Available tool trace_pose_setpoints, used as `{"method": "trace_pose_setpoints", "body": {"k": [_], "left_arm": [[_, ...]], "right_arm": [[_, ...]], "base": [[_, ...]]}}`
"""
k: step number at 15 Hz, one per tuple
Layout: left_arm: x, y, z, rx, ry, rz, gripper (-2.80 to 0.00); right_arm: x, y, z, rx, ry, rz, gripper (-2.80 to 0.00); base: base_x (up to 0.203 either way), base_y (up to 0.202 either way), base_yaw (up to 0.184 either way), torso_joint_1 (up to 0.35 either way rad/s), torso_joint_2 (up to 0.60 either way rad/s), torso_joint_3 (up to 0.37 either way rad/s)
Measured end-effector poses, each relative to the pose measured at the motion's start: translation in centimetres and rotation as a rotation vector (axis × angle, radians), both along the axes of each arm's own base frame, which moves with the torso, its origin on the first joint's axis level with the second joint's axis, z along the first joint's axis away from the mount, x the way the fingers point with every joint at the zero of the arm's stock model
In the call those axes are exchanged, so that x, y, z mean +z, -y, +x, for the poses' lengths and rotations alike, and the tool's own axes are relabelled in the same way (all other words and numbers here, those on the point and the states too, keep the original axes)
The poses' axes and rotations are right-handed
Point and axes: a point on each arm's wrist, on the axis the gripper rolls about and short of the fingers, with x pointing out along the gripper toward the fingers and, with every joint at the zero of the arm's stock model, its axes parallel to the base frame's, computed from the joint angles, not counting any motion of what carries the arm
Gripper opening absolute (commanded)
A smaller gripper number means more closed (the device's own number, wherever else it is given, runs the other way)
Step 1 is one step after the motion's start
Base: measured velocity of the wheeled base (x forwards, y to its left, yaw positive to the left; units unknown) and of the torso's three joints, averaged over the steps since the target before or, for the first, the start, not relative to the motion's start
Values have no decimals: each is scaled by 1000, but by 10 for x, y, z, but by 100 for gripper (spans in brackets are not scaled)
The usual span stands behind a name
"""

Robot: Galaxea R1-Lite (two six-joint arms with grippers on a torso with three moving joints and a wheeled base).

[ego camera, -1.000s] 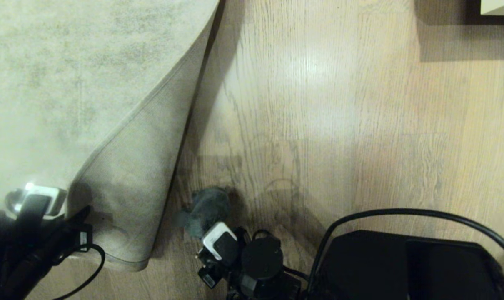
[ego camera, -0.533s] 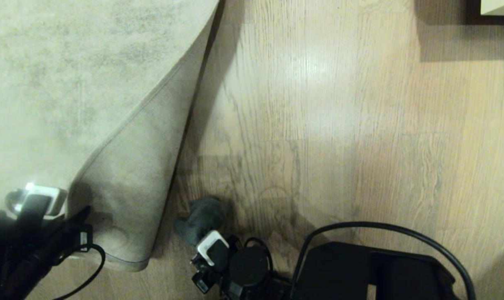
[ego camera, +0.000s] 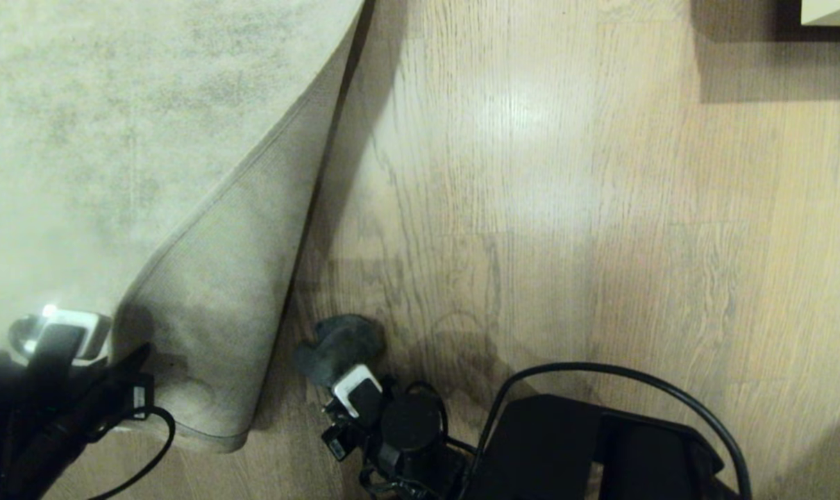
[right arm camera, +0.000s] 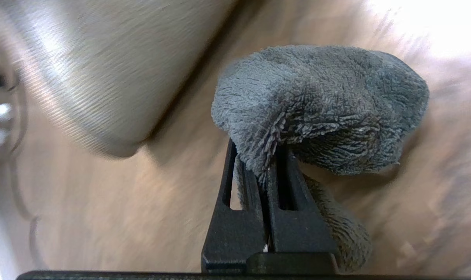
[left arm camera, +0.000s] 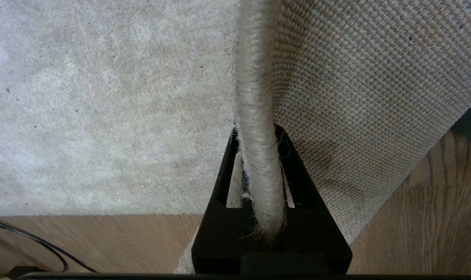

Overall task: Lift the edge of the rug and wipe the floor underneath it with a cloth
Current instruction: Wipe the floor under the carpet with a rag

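Leftward slid the right hand (ego camera: 337,371) gripping the fuzzy grey-teal cloth (ego camera: 338,347) over wood-grain plank floor (ego camera: 531,208) — left hand (left arm camera: 259,155) clenched the woven-backed beige rug (ego camera: 114,139).

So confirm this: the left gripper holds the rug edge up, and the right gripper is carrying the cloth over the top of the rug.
Not over the rug. The head view shows the right gripper carrying the cloth over bare floor beside the folded-back rug. The left gripper does hold the edge up.
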Motion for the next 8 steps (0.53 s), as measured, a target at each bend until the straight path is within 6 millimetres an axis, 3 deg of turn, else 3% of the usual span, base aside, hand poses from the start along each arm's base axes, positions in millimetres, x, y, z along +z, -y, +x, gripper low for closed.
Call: {"method": "trace_pose_setpoints", "body": {"k": [8], "left_arm": [[0, 0, 0, 1, 0, -2, -280]], "right_arm": [[18, 1, 32, -59, 34, 51, -280]], "base": [[0, 0, 0, 0, 0, 0]]}}
